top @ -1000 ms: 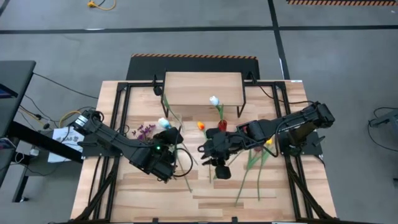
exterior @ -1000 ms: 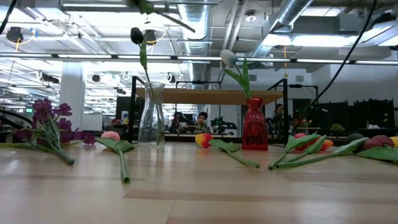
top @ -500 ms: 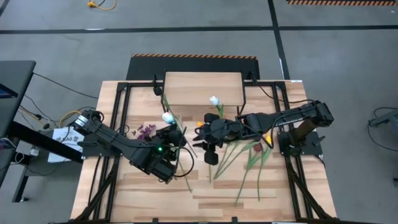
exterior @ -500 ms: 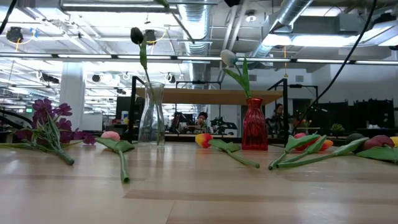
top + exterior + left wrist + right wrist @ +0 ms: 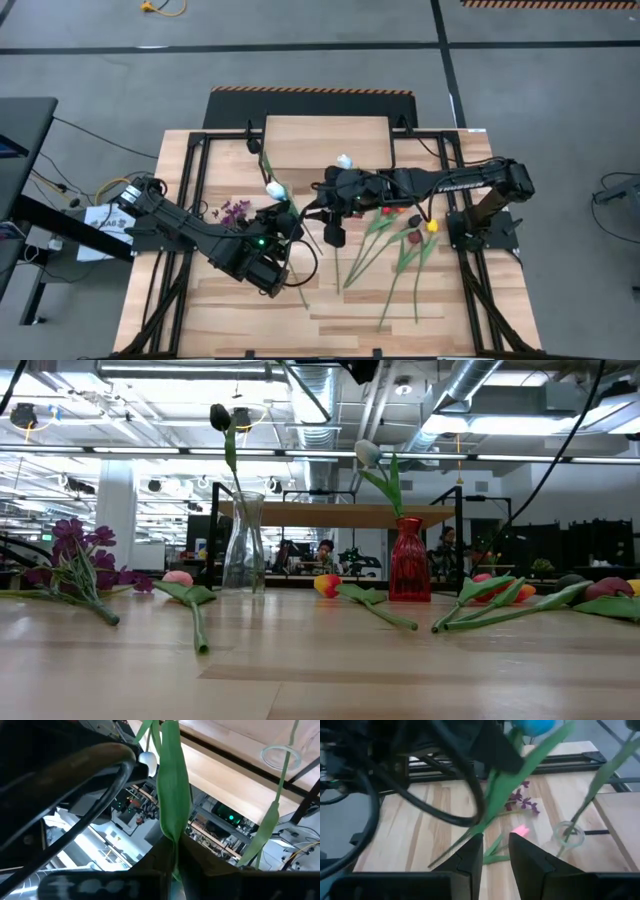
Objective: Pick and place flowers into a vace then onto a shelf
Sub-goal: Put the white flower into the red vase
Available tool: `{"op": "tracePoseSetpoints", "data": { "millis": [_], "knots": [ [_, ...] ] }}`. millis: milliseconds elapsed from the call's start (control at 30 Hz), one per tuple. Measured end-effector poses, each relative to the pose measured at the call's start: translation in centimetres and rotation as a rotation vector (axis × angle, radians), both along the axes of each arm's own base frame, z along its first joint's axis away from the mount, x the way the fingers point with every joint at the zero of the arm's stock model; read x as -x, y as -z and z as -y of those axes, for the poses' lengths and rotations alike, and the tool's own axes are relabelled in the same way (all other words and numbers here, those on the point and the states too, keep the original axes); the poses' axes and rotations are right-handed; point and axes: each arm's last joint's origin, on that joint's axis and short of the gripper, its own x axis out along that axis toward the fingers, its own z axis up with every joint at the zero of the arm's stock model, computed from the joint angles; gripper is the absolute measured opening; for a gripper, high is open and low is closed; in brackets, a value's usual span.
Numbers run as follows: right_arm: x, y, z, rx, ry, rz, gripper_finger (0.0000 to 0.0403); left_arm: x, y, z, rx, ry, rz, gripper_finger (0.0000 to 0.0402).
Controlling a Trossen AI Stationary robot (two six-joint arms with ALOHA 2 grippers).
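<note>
L gripper (image 5: 281, 215), jaws clamped on white tulip (image 5: 271, 188) stem, held above table (image 5: 230, 300) near clear vase (image 5: 568, 833). R gripper (image 5: 495, 851) beside it, jaws narrow, nothing between. Shelf (image 5: 325, 140) at back; other flowers (image 5: 400, 245) lie on table.

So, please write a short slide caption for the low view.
Tabletop level: clear vase with one dark tulip, red vase with one white tulip, loose flowers lying on the table.

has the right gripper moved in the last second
Yes. In the high view the right gripper has swung away from the table's front, toward the shelf and the left arm's white tulip.
</note>
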Motion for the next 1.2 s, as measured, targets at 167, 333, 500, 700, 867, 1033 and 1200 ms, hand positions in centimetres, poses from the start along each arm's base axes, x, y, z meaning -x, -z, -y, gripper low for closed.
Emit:
{"op": "tracePoseSetpoints", "data": {
  "millis": [167,333,500,700,867,1033,1200],
  "knots": [
    [-0.2,0.4,-0.9,0.02,-0.087,-0.005,0.0088,-0.1,0.0,0.0,0.007,0.0,0.012,0.001],
    [-0.1,0.4,-1.4,0.036,-0.121,-0.002,0.0088,-0.2,-0.1,0.1,0.002,0.004,0.021,0.001],
    [-0.1,0.4,-1.4,0.055,-0.129,-0.001,0.0088,-0.3,-0.1,0.2,-0.012,0.0,0.037,0.001],
    [-0.5,0.8,-1.7,0.096,-0.161,0.001,0.0088,-0.3,-0.1,0.2,-0.024,0.003,0.033,0.001],
    [-0.9,1.4,-1.6,0.104,-0.154,-0.011,0.0089,-0.3,-0.2,0.2,-0.049,-0.002,0.047,0.001],
    [-1.6,2.6,-1.1,0.127,-0.108,-0.047,0.0089,-0.3,-0.3,0.2,-0.055,-0.003,0.052,0.001],
    [-1.8,2.6,-0.5,0.126,-0.092,-0.047,0.0089,-0.3,-0.3,0.2,-0.057,-0.003,0.055,0.001]
  ]
}}
